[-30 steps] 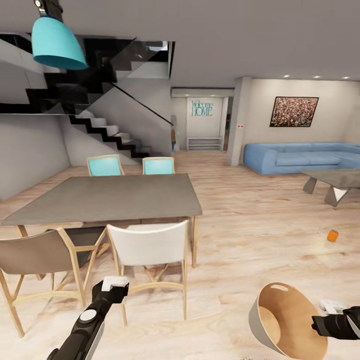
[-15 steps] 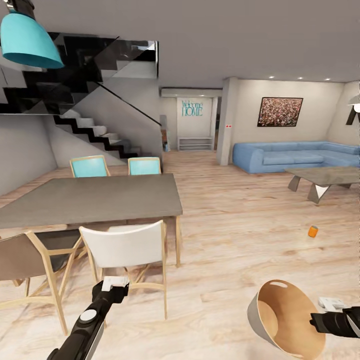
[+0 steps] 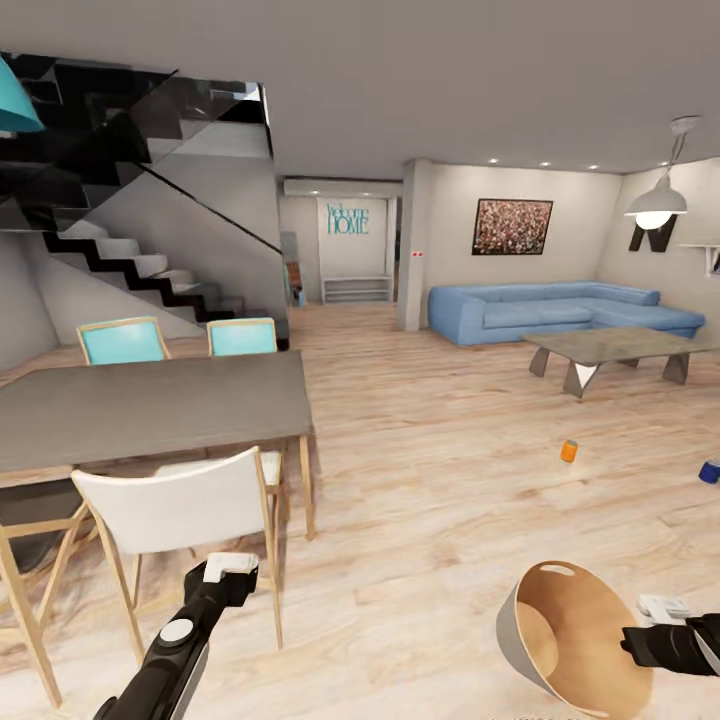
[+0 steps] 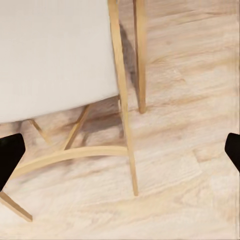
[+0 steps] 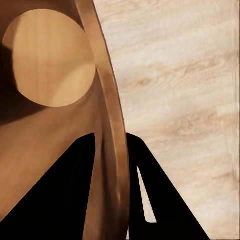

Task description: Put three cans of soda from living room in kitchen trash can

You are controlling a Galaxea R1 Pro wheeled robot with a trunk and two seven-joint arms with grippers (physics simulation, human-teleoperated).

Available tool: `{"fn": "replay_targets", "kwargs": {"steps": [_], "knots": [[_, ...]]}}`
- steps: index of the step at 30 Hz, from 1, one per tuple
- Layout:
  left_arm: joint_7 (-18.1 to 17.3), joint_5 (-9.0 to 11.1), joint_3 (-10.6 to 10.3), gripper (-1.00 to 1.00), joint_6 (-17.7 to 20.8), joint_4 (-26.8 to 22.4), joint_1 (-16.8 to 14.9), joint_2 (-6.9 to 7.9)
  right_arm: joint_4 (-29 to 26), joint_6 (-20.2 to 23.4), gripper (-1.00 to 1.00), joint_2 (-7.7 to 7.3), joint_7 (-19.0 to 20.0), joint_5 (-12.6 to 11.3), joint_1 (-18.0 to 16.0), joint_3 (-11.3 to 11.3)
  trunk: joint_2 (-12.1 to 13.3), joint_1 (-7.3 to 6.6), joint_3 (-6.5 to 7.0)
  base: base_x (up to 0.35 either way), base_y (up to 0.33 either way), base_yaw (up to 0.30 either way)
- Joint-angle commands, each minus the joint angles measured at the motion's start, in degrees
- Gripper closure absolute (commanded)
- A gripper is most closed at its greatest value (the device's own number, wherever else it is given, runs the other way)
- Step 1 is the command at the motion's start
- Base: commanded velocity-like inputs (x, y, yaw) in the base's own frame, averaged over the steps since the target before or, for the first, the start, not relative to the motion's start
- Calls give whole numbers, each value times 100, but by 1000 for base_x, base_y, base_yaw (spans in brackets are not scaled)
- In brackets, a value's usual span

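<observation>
Two soda cans stand on the wood floor (image 3: 440, 470) at the right of the head view: an orange can (image 3: 569, 451) right of centre, upright, and a dark blue can (image 3: 709, 471) at the right edge, partly cut off. Both lie in front of the low table (image 3: 610, 345), well apart from each other, with the blue sofa (image 3: 560, 310) behind them in the living room.

At the lower right of the frame, the right gripper (image 3: 640, 643) holds the trash can (image 3: 575, 640) by its rim. The bucket is tipped on its side, its brown inside facing the camera and its handle slot at the top. In the right wrist view the two dark fingers (image 5: 65, 200) pinch the rim of the trash can (image 5: 50, 80), one inside and one outside.

At the lower left, the left gripper (image 3: 230, 567) hangs above the floor just beside a white chair (image 3: 175, 510) drawn up to the grey dining table (image 3: 150, 405). In the left wrist view its fingertips (image 4: 10, 155) sit at the frame's opposite edges, spread wide with nothing between them, over the chair's (image 4: 55, 55) backrest and wooden legs.

A dark staircase (image 3: 140, 260) fills the upper left.
</observation>
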Motion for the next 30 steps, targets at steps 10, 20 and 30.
{"fn": "replay_targets", "kwargs": {"steps": [10, 20, 30], "knots": [[-11, -3, -2, -100, 0, 1, 0, 2, -9, 16, 100, 0, 12, -84, -5, -39, 0, 0, 45, 117, -278, -237], [-18, -4, -2, -100, 0, 1, 0, 0, -8, 16, 100, 10, -32, -83, -5, -31, 0, 0, 62, 162, -257, -107], [-24, 0, -2, -100, 0, 1, 0, 1, -7, 16, 100, 24, -32, -91, -5, -30, 0, 0, 87, 184, -242, -161]]}}
